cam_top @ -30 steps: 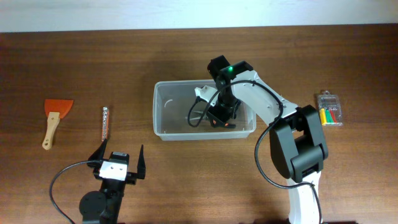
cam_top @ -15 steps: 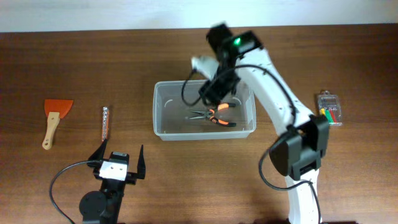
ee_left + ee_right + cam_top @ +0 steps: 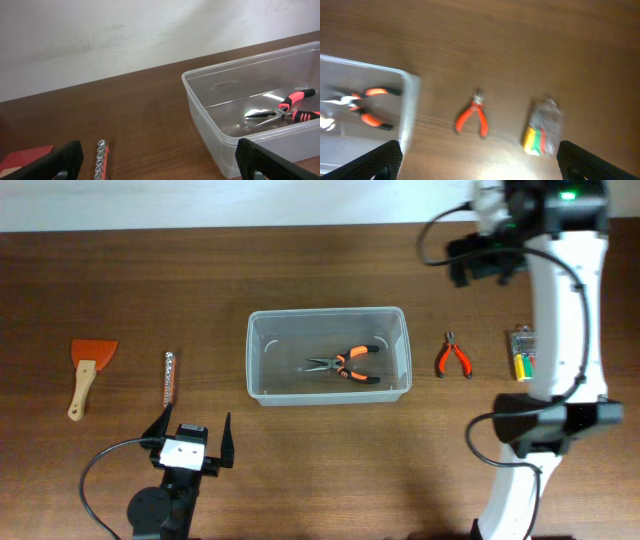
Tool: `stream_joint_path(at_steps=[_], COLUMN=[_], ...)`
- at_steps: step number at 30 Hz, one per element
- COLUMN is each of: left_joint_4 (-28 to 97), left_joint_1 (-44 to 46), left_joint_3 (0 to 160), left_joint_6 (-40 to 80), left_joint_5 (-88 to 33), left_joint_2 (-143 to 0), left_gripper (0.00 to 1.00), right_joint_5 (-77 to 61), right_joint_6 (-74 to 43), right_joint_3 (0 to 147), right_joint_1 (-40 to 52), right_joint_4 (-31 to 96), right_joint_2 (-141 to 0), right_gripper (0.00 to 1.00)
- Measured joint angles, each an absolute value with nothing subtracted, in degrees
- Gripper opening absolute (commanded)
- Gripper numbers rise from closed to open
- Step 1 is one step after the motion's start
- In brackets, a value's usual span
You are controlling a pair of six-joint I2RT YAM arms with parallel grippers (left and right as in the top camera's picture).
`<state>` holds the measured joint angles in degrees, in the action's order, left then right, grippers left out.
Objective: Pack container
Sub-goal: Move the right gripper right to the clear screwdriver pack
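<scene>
Left tool [image 3: 193, 430] and right tool [image 3: 479, 162] gape empty; one container [image 3: 254, 365] holds one long-nose pliers [image 3: 345, 366], one red pliers [image 3: 453, 358] beside it.

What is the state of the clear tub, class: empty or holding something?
Holding something: orange-handled pliers lie on the floor of the container, seen through its open top.

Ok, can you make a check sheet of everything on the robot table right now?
Surface: brown wooden table.
Job's things: clear plastic rectangular tub holding orange-and-black long-nose pliers.
Clutter: small red-handled pliers and clear case of coloured bits right of tub; orange scraper with wooden handle and metal studded strip left of it.
Grippers: left gripper open, empty; right gripper open, empty.
Cables: black cable loops beside left arm; another runs by right arm.
Surroundings: pale wall behind table.
</scene>
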<state>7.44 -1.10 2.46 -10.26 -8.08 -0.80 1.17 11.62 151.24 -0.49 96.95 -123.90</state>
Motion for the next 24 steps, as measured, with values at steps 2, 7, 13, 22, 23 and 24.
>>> stream_joint_path(at_steps=[2,7,13,22,23,24], left_joint_4=[7.44,7.44,7.44,7.44,7.44,7.44], left_joint_1=[-1.1,-1.1,-1.1,-1.1,-1.1,-1.1], left_joint_3=[2.44,2.46,2.44,2.46,2.46,2.44], left_joint_6=[-10.26,-10.26,-10.26,-10.26,-10.24,-10.26], left_joint_5=[-8.08,-8.08,-8.08,-8.08,-8.08,-8.08], left_joint_2=[-0.8,-0.8,-0.78,-0.78,-0.78,-0.8], left_gripper=[0.99,0.99,0.99,0.99,0.99,0.99], right_joint_5=[1.48,1.52,1.74,1.48,1.41,1.23], right_joint_6=[11.38,12.93,16.27,19.62,19.7,19.75], right_joint_3=[147.61,134.41,123.04,115.79,115.7,115.68], right_joint_1=[-2.74,-7.53,-17.02,-26.37,-26.46,-26.44], right_joint_4=[96.97,94.63,87.72,82.78,82.15,81.47], right_joint_2=[-121.12,-112.77,-112.99,-123.37,-123.96,-124.4], right_gripper=[0.99,0.99,0.99,0.99,0.99,0.99])
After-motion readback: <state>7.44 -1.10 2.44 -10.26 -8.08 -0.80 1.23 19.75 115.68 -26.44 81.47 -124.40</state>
